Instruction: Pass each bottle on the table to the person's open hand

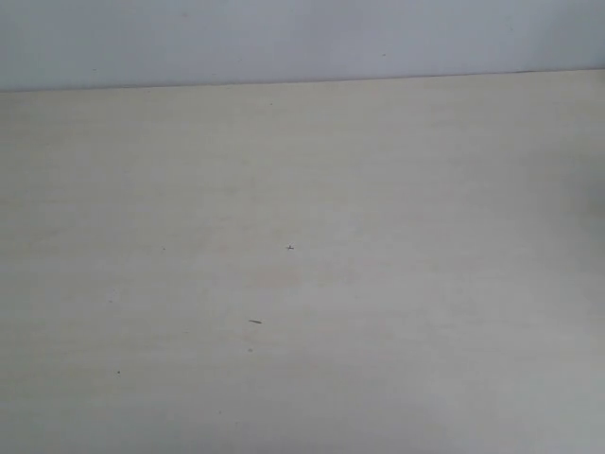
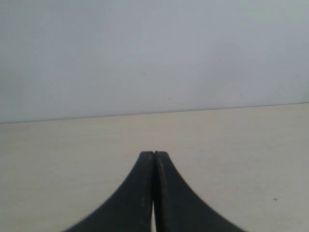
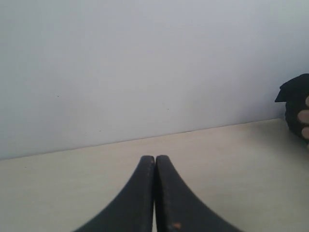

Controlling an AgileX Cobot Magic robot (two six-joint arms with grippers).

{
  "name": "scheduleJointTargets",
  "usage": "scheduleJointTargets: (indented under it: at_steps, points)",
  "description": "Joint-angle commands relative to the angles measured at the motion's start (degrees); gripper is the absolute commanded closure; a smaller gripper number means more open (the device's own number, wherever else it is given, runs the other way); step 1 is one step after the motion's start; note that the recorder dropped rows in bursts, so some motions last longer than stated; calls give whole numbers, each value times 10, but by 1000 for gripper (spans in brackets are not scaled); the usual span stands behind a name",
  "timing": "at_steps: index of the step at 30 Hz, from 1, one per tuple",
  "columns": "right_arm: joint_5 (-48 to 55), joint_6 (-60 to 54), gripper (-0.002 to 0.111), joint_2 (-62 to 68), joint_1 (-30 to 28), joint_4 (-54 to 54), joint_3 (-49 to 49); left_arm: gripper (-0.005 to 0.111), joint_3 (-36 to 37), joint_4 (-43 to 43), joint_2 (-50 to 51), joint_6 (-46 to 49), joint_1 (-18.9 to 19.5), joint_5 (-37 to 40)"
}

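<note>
The table is a pale cream surface, and no bottles show in any view. My left gripper is shut, its black fingertips pressed together with nothing between them, well above the table. My right gripper is shut and empty too, over the table. At the edge of the right wrist view a bit of the person's hand shows, bare fingers under a black sleeve. I cannot tell whether it is open. Neither gripper appears in the exterior view.
A plain pale grey wall rises behind the table's far edge. A few tiny dark specks mark the tabletop, along with a short dark sliver.
</note>
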Motion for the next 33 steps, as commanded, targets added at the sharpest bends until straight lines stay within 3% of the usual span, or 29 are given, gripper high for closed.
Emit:
scheduleJointTargets:
  at_steps: [1, 8, 14, 33]
  points:
    - [0, -1, 108, -4, 0, -2, 3, 107, 2, 4, -4, -1, 0, 1]
    - [-8, -1, 108, -4, 0, -9, 3, 107, 2, 4, -4, -1, 0, 1]
    - [-8, 155, 108, -4, 0, -200, 3, 107, 2, 4, -4, -1, 0, 1]
    - [-7, 156, 108, -4, 0, -196, 3, 107, 2, 4, -4, -1, 0, 1]
